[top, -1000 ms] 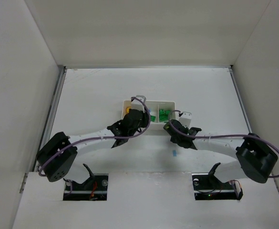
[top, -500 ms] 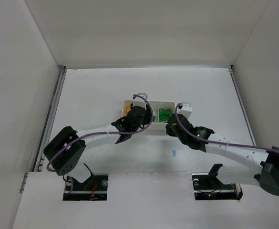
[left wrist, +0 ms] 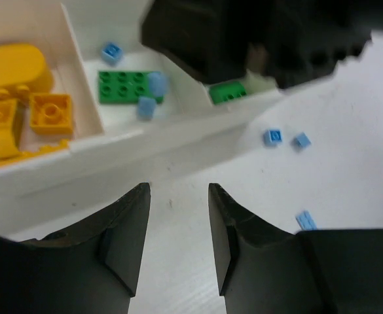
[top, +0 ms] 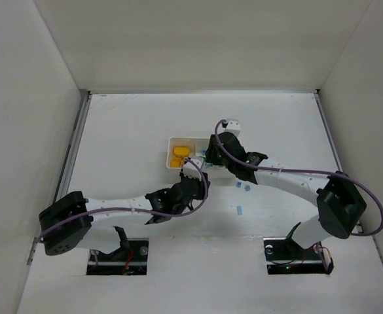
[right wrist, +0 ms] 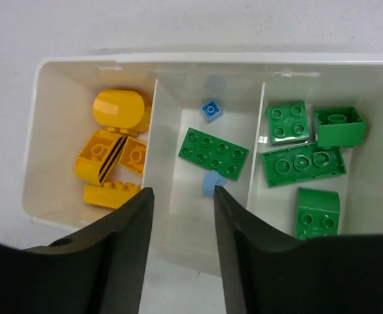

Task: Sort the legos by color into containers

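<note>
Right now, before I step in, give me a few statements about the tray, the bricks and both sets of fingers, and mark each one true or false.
1. The compartment of the tray with the yellow legos holds no other colour. True.
2. The middle compartment holds only light blue legos. False: a green brick lies there too.
3. The right fingers are shut on a brick. False: they are open and empty, above the tray.
4. Some loose blue legos lie on the table, outside the tray. True.
5. The left fingers reach inside the tray. False: they are open over the table, beside the tray.
</note>
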